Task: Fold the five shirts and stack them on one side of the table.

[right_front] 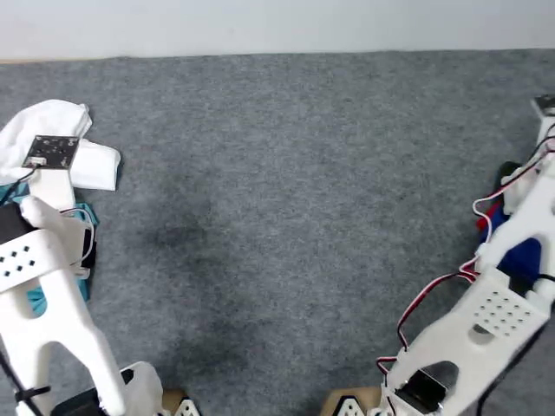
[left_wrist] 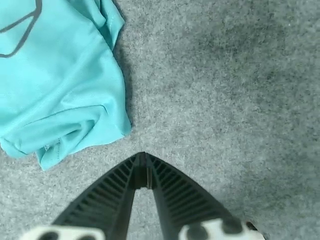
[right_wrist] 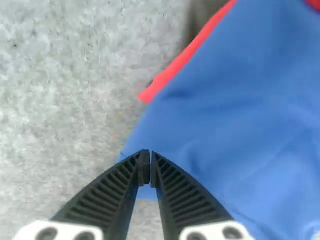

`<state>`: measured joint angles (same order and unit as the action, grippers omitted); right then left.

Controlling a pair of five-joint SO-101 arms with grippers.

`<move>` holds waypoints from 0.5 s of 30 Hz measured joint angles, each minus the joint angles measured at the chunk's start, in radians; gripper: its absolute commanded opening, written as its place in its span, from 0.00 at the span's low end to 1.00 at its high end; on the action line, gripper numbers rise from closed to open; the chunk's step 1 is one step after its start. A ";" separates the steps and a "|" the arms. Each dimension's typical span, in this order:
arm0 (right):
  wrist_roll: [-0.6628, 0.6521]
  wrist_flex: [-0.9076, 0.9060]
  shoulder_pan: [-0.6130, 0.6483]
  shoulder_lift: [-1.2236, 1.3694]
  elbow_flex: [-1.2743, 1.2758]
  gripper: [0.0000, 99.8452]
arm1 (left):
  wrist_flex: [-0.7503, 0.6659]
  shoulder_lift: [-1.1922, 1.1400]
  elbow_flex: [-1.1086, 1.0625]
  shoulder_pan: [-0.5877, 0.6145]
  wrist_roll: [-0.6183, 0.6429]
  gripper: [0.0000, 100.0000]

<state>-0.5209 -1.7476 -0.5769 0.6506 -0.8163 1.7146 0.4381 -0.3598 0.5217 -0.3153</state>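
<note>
My left gripper [left_wrist: 145, 159] is shut with nothing in it, well above the grey carpet beside a crumpled teal shirt [left_wrist: 55, 85]. In the high view that teal shirt [right_front: 39, 302] peeks out under the left arm, and a white shirt [right_front: 54, 130] lies just beyond it. My right gripper [right_wrist: 145, 159] is shut, its tips over the near edge of a blue shirt [right_wrist: 240, 125]. A red shirt [right_wrist: 185, 60] lies under the blue one. The blue shirt [right_front: 520, 256] and red shirt [right_front: 488, 215] sit at the table's right edge, partly hidden by the right arm.
Grey carpet [right_front: 286, 199] covers the whole table, and its wide middle is bare. A pale wall runs along the far edge. Both arm bases stand at the near edge.
</note>
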 measured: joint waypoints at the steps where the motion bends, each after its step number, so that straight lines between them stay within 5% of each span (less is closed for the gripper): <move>1: 0.012 0.000 -0.002 0.000 0.023 0.01 | 0.002 0.000 0.000 0.000 0.000 0.00; 15: 0.037 -0.002 0.009 0.092 0.020 0.01 | 0.005 0.000 0.000 0.000 0.000 0.00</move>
<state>-0.4841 -1.7492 -0.5677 0.7426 -0.7963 1.7192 0.4381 -0.3598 0.5217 -0.3153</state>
